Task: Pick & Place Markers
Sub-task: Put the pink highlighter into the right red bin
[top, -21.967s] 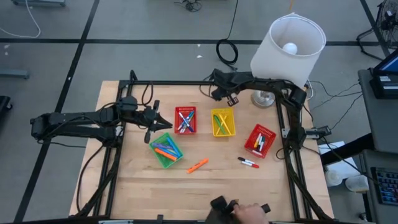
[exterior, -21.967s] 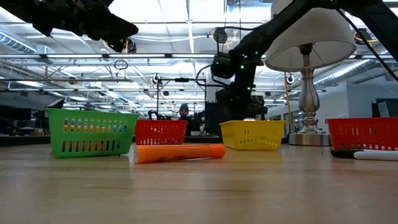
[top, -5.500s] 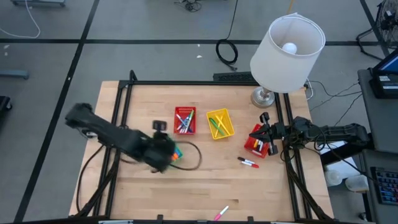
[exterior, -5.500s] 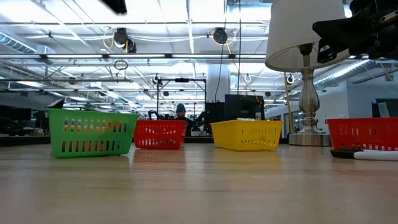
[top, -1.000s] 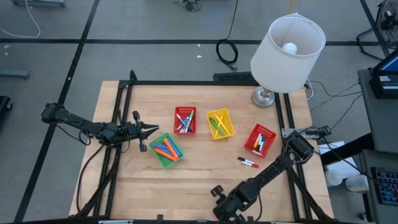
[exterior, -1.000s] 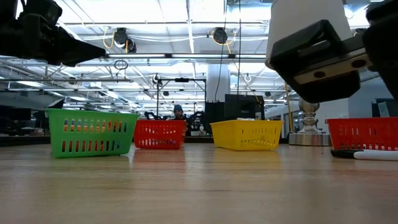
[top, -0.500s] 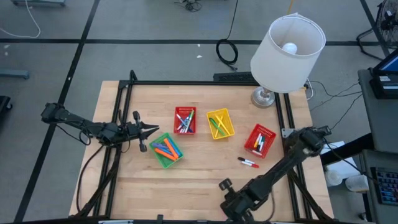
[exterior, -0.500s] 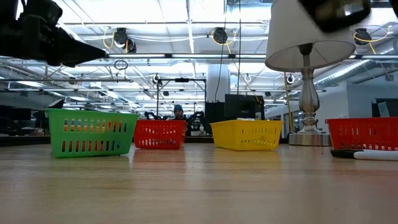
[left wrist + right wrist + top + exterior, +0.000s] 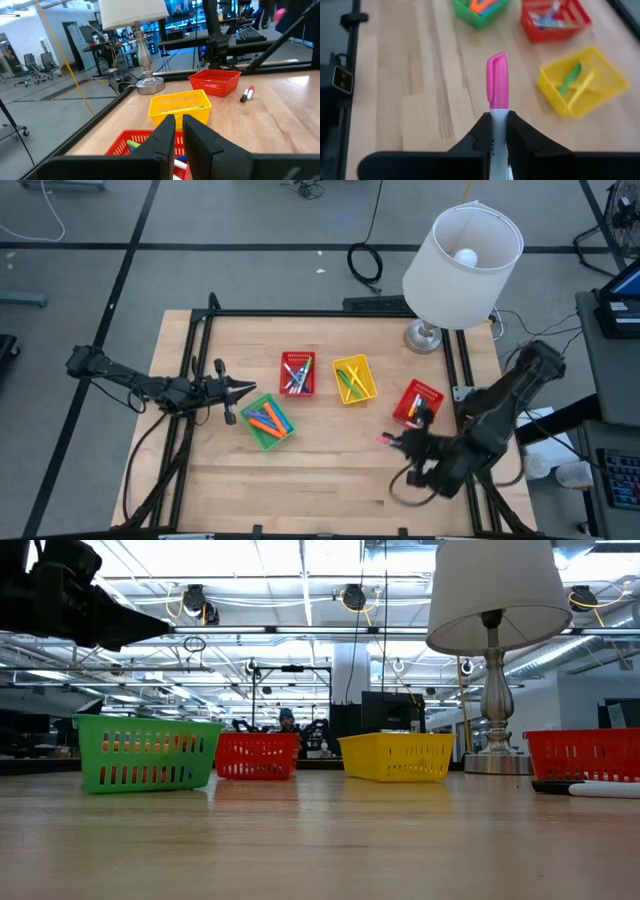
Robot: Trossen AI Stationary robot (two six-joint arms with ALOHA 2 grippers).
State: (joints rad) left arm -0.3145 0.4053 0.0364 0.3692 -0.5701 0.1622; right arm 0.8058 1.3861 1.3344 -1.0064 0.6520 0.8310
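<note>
Over the counter (image 9: pixel 330 470), our right hand (image 9: pixel 498 131) pinches a pink marker (image 9: pixel 497 80), cap jutting past its fingertips. The left hand (image 9: pixel 252 388) hovers near the green basket (image 9: pixel 266 421), seemingly shut, empty.

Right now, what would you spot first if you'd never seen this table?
The pink marker first: the right gripper holds it above the wood near the table's right front. Then the green basket, red basket and yellow basket in the middle, and the big white lamp at the back right.
</note>
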